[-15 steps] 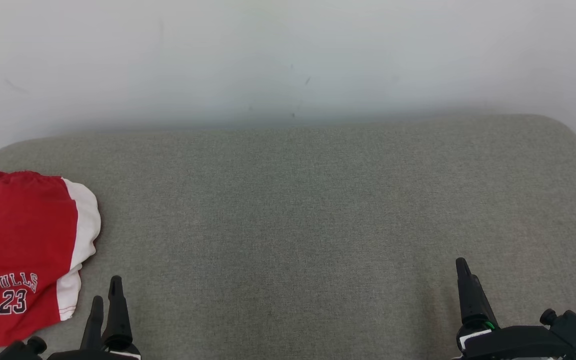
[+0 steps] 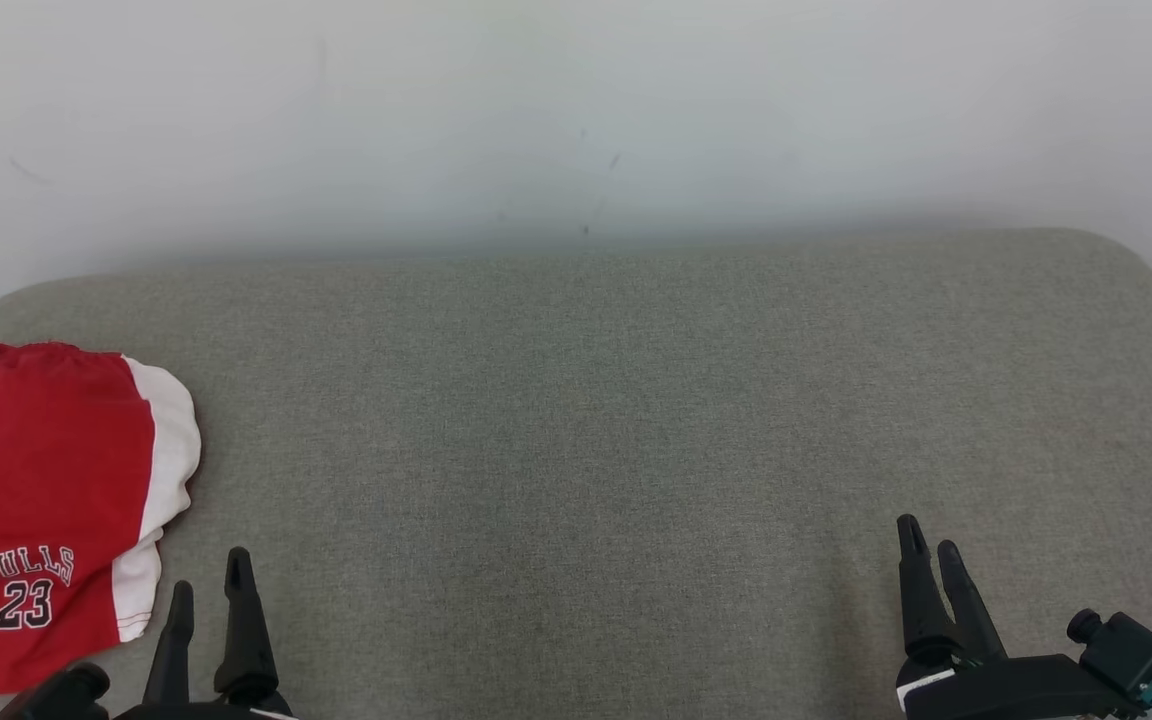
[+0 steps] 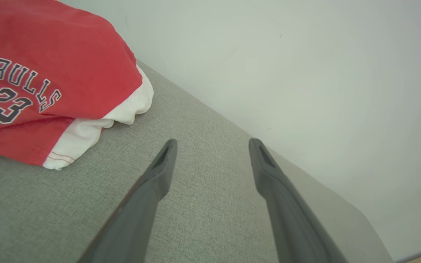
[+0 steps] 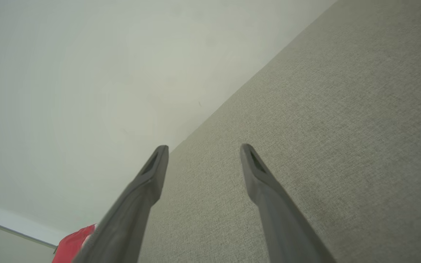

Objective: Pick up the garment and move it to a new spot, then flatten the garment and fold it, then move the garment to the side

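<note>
While the garment [image 2: 36,510] lies at the far-left edge of the grey fabric surface [image 2: 576,420], the head view's frame cuts off its left side. It's red cloth with a white panel along its right edge and "BULLS 23" printed near the front. The left wrist view shows it doubled over in layers. Left gripper [image 2: 209,575] sits just beside the garment's front-right corner, not touching it. Its 2 fingers are spread wide with only bare fabric between them. Right gripper [image 2: 927,535] is well apart at the front right, its 2 fingers also parted wide and holding nothing, over bare fabric. Plain grey upholstery spans the stretch between the 2 grippers. White wall [image 2: 576,120] runs along the surface's back edge and carries a few faint scuffs.
</note>
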